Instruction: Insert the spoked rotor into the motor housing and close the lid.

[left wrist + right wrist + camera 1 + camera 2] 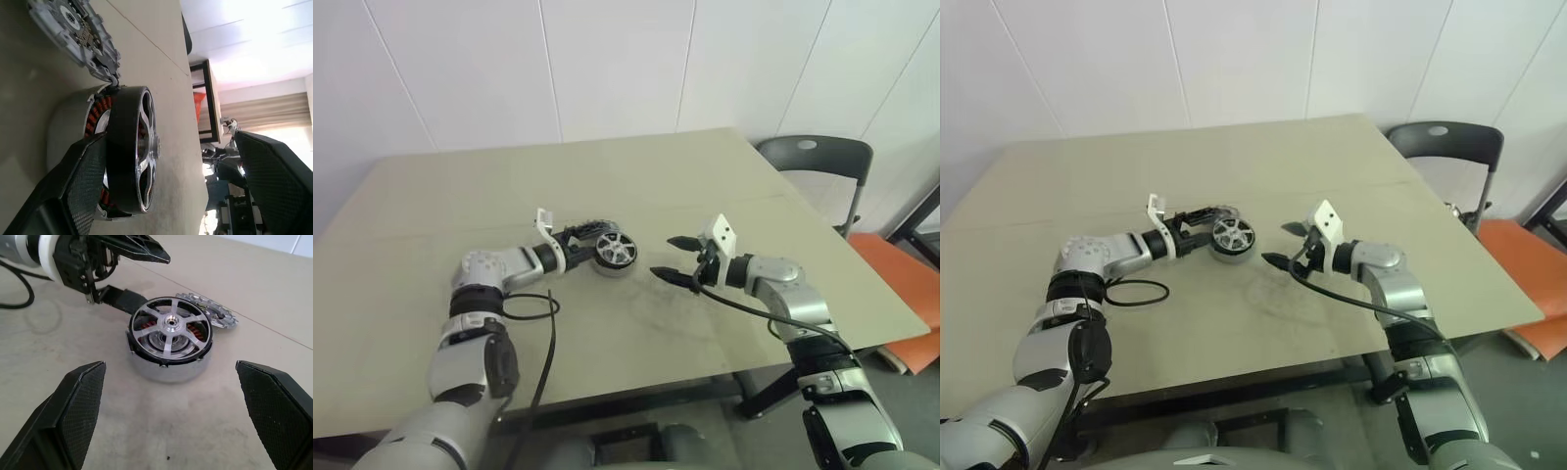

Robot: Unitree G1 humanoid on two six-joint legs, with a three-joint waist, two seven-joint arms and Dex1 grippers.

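The spoked rotor [170, 329] sits in the motor housing [166, 366] mid-desk [460, 196], slightly proud. Left gripper [124, 271] fingers are spread around it, right gripper [674, 259] fingers apart beside it. Withdrawing could drag the rotor crooked; the lid [210, 311] lies behind the housing.

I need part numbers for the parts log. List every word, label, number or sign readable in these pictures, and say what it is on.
None can be read.
spoked rotor: bare metal, no marking seen.
motor housing: plain silvery wall, no marking seen.
lid: small moulded details on its face, too small to read as text.
left gripper, right gripper and table: no lettering seen.
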